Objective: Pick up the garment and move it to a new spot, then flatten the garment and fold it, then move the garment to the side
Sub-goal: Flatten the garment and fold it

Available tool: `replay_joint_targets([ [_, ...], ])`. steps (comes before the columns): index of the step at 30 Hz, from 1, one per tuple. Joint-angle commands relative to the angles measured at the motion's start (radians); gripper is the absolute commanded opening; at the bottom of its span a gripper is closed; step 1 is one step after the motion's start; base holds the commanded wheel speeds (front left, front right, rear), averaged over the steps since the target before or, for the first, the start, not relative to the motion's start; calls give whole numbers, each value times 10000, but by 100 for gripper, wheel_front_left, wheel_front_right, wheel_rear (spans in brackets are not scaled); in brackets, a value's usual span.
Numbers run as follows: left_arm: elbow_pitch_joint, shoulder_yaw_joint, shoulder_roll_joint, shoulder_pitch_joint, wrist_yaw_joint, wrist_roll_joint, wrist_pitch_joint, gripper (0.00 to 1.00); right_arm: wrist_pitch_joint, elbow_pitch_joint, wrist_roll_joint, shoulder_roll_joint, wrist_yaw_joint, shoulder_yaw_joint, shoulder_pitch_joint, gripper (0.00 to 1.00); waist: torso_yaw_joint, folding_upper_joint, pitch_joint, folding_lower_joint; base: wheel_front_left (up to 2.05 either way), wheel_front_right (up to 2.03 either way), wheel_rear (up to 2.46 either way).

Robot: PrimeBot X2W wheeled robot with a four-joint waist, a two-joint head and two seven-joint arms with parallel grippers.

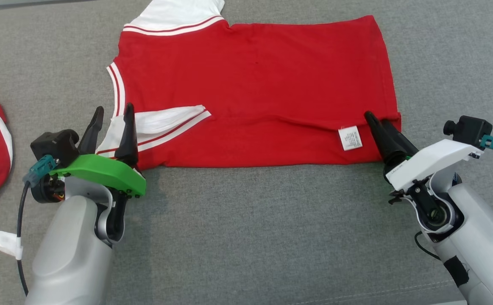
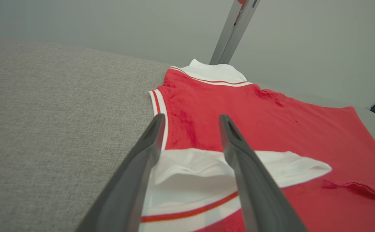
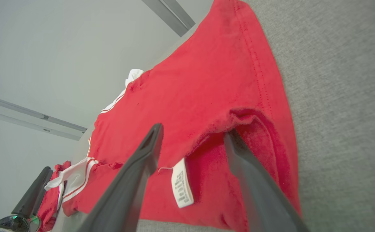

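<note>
Garment (image 1: 271,84) lies flat, long axis left-right, collar (image 1: 117,87) toward robot's left.

Garment (image 1: 254,84) is showing solid red across the frame's centre. Its sleeves (image 1: 161,120) are showing white, edged with thin red stripes. Care label (image 1: 350,139), lower right, is showing white with grey print. Desk (image 1: 250,233) is appearing heathered grey. Left end effector (image 1: 114,111) is carrying a green mount and right end effector (image 1: 377,118) a white one; both are showing black fingers.
</note>
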Motion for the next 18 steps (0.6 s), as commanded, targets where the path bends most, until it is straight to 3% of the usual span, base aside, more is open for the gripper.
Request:
replay_joint_targets([
  [1,124,17,-7,-102,-73,-1,-129,100,-160,17,-80,-57,3,79,40,100,9,0,-105,0,0,0,0],
  [11,-173,231,268,1323,93,573,-458,100,-1444,-145,-1416,-1022,3,492,997,100,63,0,-720,0,0,0,0],
  [18,-510,148,455,2324,325,862,-447,100,-1595,364,-2104,-968,3,372,1166,100,20,0,-811,0,0,0,0],
])
